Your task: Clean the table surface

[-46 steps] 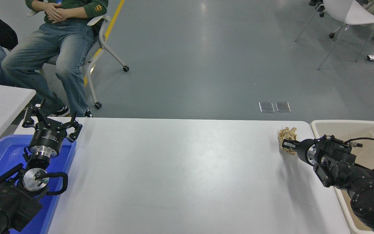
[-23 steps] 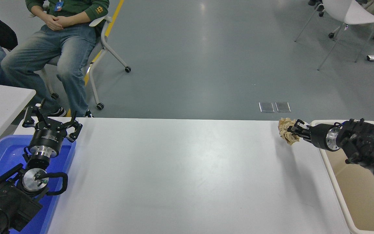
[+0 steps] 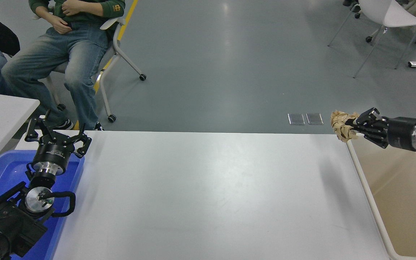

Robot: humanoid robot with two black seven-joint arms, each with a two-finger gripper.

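There is just one camera, mounted high on the robot's side and tilted forward and down. It takes in the whole width of the worktop (image 3: 208, 195) from fairly close, with the grey floor (image 3: 229, 65) stretching away beyond its far edge and the arms entering from the lower left corner and the right edge.

Both arms are matte black; the left gripper (image 3: 54, 136) has spidery black fingers on a black cylinder, a bright silver collar below it, and a looping black cable; the right gripper (image 3: 356, 124) carries a matching silver ring.
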